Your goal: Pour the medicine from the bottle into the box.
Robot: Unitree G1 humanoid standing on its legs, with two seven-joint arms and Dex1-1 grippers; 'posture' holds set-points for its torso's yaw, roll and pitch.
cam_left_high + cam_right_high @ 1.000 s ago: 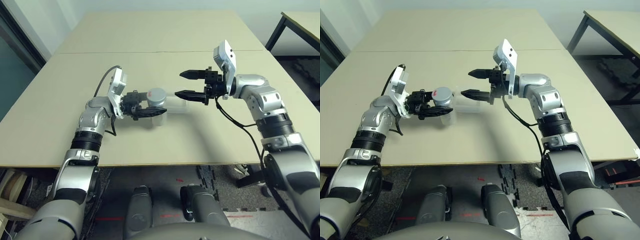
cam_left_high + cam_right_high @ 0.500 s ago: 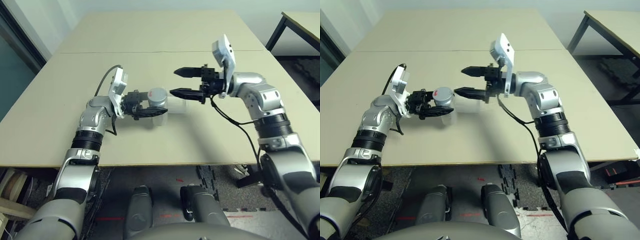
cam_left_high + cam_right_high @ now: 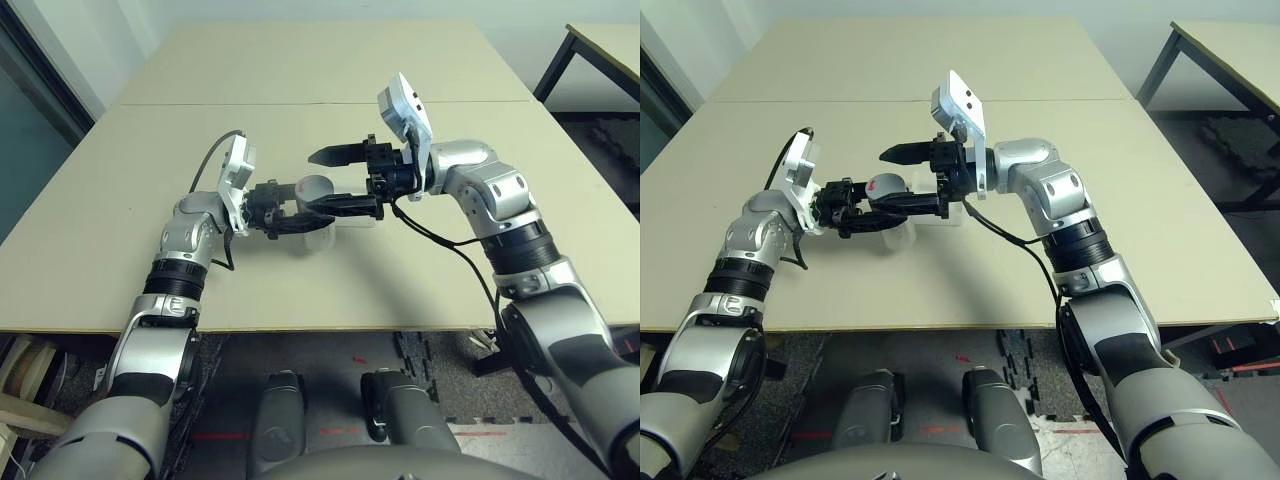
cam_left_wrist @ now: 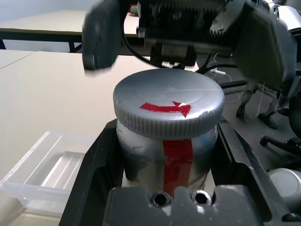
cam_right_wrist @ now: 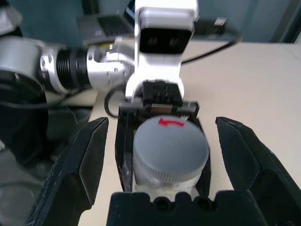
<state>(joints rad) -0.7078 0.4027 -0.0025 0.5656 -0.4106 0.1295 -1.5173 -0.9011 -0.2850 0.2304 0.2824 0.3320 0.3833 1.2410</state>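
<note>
**Near the front edge of the table, the right gripper reaches the capped bottle**

Compared with the earlier frames, the big change is on the right: the right gripper has travelled toward the table's left edge, and its two fingers now stand on either side of the cap. It is wide open and has hold of nothing — the right wrist view shows a gap between the cap and each finger.

The left gripper has hardly moved. Its fingers are closed around the body of the bottle, just below the cap, and keep it upright. The bottle stays where it was, nearer the table's front edge than its back edge and slightly toward the left edge from the middle. Whether its base touches the table, I cannot tell. The cap is on, with a red arrow on its top, and a red stripe runs down the bottle's side.

The box lies on the table just beside the bottle, on the side toward the table's right edge. It has kept its place too — only now the right gripper partly covers it in the head views.
</note>
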